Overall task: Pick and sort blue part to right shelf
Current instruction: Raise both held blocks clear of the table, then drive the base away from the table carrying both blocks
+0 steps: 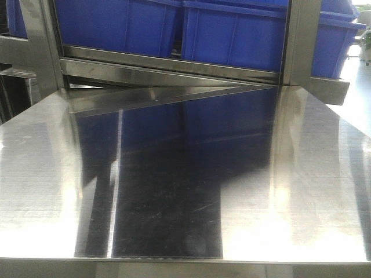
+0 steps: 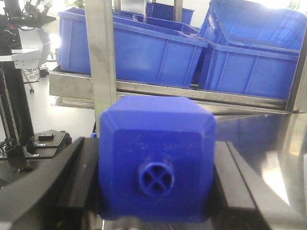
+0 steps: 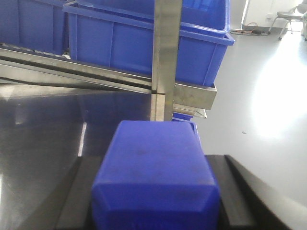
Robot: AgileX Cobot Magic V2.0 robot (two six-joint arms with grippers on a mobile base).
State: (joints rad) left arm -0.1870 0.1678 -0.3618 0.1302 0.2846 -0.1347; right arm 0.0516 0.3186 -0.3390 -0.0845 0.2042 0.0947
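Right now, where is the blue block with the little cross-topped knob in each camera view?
Front view: not in it.
Left wrist view: knobbed blue block at bottom centre, gripped in the left claw.
Right wrist view: not in it; the right claw holds another blue block, no knob showing.
Shared landmark: blue bins on the steel shelf.

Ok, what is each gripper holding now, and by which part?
Left gripper: knobbed blue block, by its two sides. Right gripper: second blue block, also by its sides.

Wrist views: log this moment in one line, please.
left pincer: shut on knobbed blue block | right pincer: shut on blue block, cap unseen | shelf: ahead, beyond steel table
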